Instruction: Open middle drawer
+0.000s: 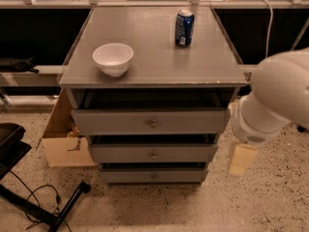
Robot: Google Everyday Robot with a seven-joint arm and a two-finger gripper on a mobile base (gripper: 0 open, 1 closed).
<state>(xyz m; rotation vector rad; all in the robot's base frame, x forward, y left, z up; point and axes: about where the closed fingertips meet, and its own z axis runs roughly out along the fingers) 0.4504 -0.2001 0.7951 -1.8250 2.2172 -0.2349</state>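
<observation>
The grey cabinet has three drawers stacked one above another. The middle drawer (153,154) has a mid-sized flat grey front with a small round metal knob at its centre. It sits between the taller top drawer (150,122) and the narrow bottom drawer (153,176). My white arm (277,95) comes in from the right. My gripper (241,159), a pale yellowish piece hanging below the arm, is to the right of the cabinet, about level with the middle drawer and apart from it.
On the cabinet top (154,57) stand a white bowl (113,58) and a blue can (184,28). A cardboard box (63,139) sits on the floor at the cabinet's left. A black stand and cables (38,202) lie at the lower left.
</observation>
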